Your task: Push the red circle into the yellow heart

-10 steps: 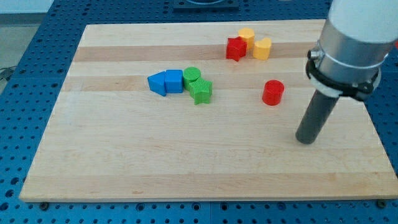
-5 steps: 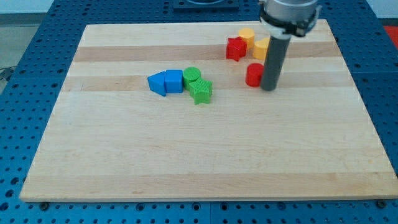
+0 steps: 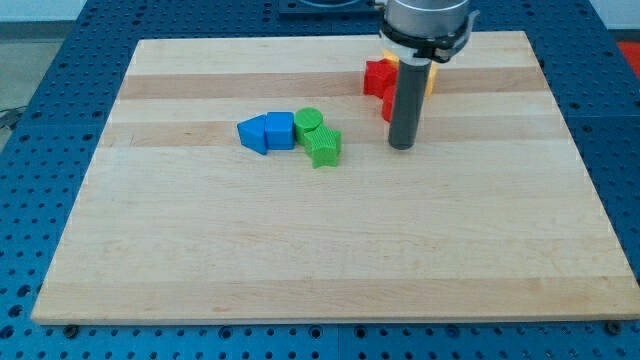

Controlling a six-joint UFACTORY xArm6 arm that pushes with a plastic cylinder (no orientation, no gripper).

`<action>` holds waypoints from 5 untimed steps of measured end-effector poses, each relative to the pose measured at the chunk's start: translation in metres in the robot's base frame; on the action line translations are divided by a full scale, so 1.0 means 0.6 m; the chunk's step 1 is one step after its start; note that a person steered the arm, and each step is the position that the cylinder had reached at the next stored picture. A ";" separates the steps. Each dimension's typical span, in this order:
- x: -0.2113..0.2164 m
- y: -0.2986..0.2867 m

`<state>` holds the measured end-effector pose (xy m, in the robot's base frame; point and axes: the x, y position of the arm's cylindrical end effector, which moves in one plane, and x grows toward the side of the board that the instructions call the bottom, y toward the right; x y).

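Note:
My dark rod comes down from the view's top, and my tip [image 3: 401, 146] rests on the board right of centre. The red circle [image 3: 386, 109] is mostly hidden behind the rod; only a red sliver shows at the rod's left edge, just above the tip. The yellow heart [image 3: 431, 80] is also largely hidden, with a yellow edge showing at the rod's right side, higher up. A red star [image 3: 375, 76] sits just left of the rod, above the red circle. Whether the red circle touches the yellow heart is hidden.
Left of my tip lies a cluster: two blue blocks [image 3: 254, 133] [image 3: 280, 130], a green circle [image 3: 308, 120] and a green star [image 3: 323, 147]. The wooden board [image 3: 300, 250] lies on a blue perforated table. A second yellow block is partly hidden behind the arm.
My tip swept from the lower right up and left to the red circle, then further left. The red circle moved up and left, toward the red star and yellow blocks.

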<state>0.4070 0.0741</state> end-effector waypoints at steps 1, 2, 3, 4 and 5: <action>-0.048 -0.026; -0.092 -0.015; -0.092 -0.015; -0.092 -0.011; -0.099 0.006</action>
